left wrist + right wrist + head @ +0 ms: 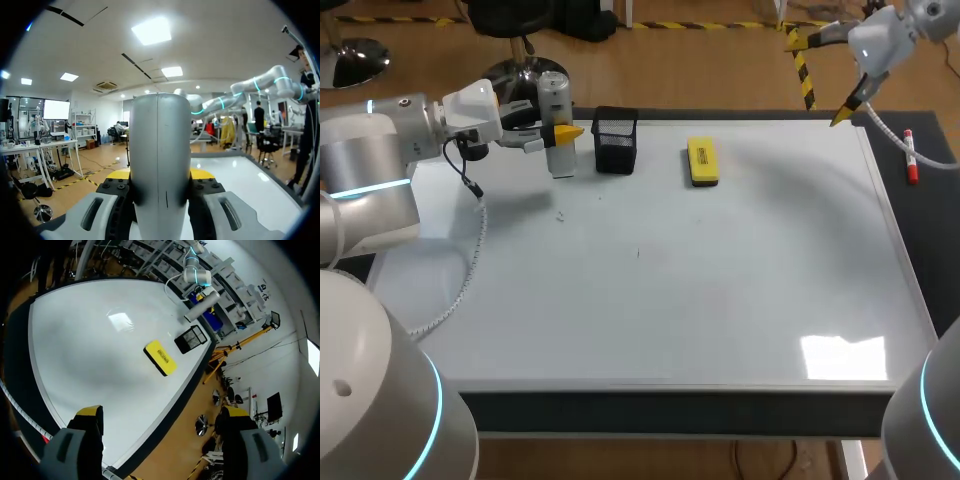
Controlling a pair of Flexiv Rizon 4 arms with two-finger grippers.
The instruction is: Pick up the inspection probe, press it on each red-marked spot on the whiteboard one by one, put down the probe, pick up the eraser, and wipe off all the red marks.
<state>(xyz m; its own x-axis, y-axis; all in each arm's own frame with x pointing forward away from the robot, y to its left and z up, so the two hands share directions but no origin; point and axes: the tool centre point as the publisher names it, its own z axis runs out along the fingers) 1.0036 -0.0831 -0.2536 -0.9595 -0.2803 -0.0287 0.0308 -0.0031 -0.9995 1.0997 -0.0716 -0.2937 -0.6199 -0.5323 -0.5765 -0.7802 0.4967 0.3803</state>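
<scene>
- The inspection probe [557, 125], a grey cylinder, is held upright over the far left part of the whiteboard [720, 290]. Its lower end is held clear of the board.
- The left gripper [160, 175] is clenched on the probe. In the left wrist view the cylinder is pressed from both sides by the yellow-tipped fingers [119, 174].
- The left arm [380, 150] is brought in from the left edge, with its wrist level with the probe's upper half.
- A black mesh holder [616, 140] is seen just to the right of the probe, on the far strip of the board and apart from the probe.
- The yellow eraser [702, 161] is laid flat on the board further right, well apart from the holder, with its long side running near to far.
- Two faint marks [560, 215] are seen on the board nearer than the probe. Their colour cannot be made out.
- The right gripper [820, 78] is held released above the far right corner of the board, its fingers spread wide with nothing between them.
- In the right wrist view the eraser [160, 357], the holder [191, 338] and the probe [201, 305] are lined up ahead of the open fingers [90, 415].
- A red marker [910, 157] is left on the dark table [940, 150] beyond the board's right edge.
</scene>
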